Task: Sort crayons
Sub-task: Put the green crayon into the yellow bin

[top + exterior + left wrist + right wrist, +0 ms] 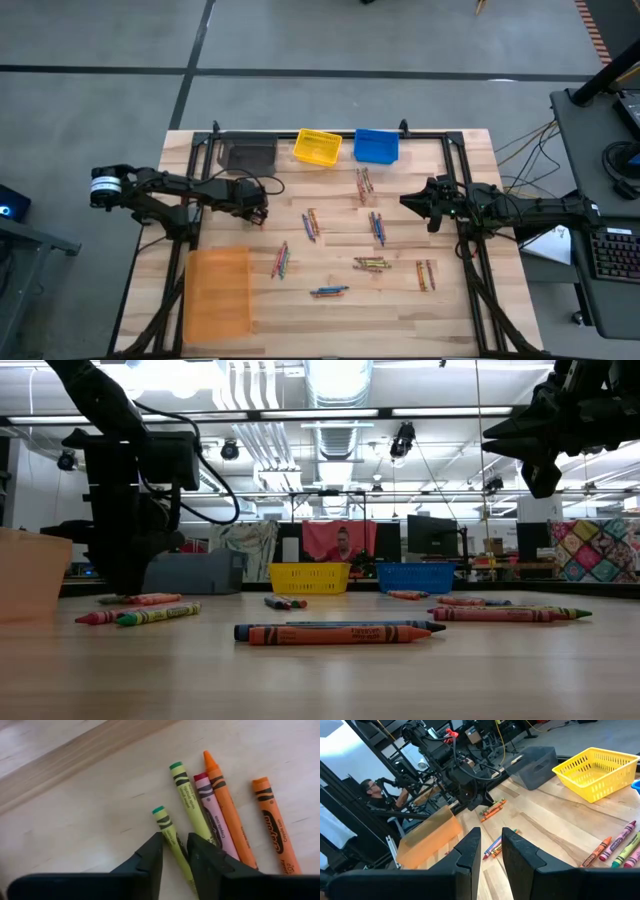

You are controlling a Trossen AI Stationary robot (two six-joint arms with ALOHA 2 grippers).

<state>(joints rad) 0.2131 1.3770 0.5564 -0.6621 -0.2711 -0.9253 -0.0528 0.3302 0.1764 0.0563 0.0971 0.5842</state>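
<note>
Several crayons lie flat in small groups across the wooden table (330,320). My left gripper (175,852) points steeply down at one group near the table's left side, also seen in the right wrist view (481,802). It is closing on a yellow-green crayon (167,827). Beside that one lie another yellow-green crayon (187,795), a pink one (212,810) and two orange ones (270,820). My right gripper (491,845) hangs level above the table's right middle (405,200), a narrow gap between its fingers, nothing in it. My left gripper has the yellow-green crayon's wrapped shaft (173,842), a little behind its green tip, between its two fingers, not yet gripped. The fingers come from above, pointing steeply down, and lie across the crayon. The crayon lies flat on the table.
A grey bin (250,155), a yellow bin (317,146) and a blue bin (376,146) stand along the far edge. An orange bin (218,292) sits at the near left. More crayon groups (372,264) lie around the middle. A person (372,787) sits beyond the table.
</note>
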